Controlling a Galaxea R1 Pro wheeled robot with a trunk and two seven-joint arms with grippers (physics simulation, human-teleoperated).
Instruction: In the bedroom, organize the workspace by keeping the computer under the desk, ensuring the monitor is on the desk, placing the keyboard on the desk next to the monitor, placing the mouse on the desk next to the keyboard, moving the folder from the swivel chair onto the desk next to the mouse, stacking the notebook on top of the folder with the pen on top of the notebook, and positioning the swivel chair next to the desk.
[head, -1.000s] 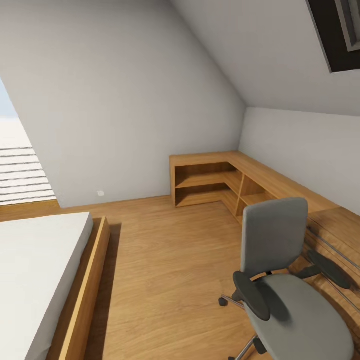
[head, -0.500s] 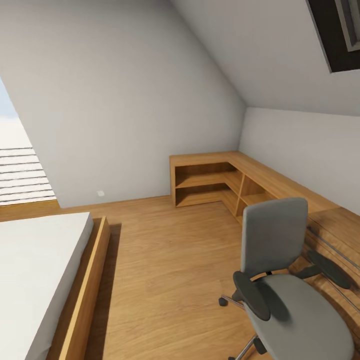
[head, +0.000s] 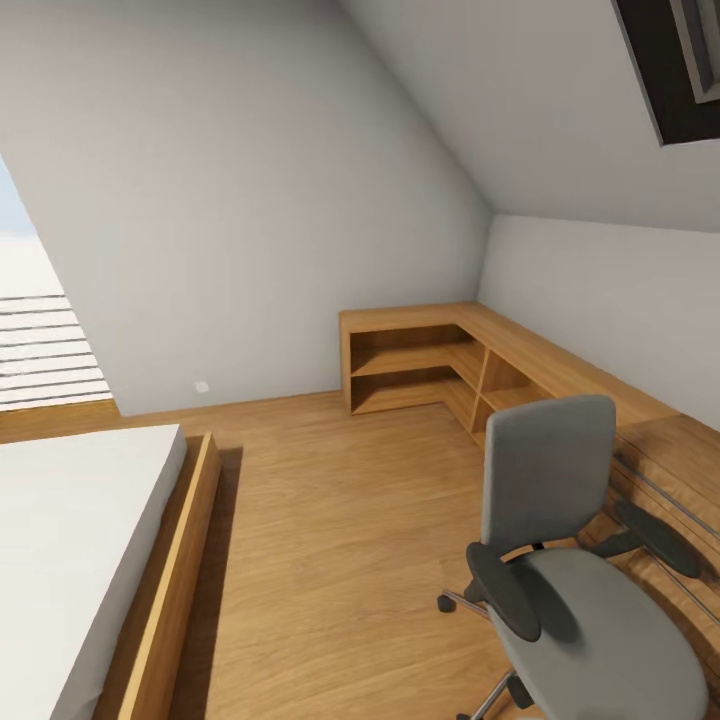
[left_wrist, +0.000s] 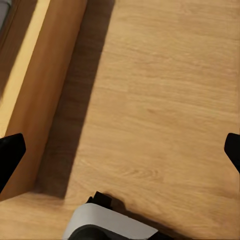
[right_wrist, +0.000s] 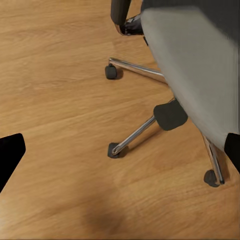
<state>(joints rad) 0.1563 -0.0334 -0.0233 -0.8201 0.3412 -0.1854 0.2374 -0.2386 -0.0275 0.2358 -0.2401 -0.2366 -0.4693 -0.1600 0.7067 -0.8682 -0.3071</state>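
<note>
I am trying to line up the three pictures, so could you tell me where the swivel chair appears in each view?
Head view: the swivel chair stands at lower right, in front of the wooden shelves.
Left wrist view: the chair is not in this picture.
Right wrist view: its grey seat and chrome legs lie close by.
Shared landmark: the wooden floor.

You are looking at an attic room with a pale grey sloped wall and a wood plank floor. A low L-shaped oak shelf unit fills the far corner. A bed with a white mattress in a wooden frame lies at the left. A dark skylight sits overhead, and daylight comes through a window at far left.
</note>
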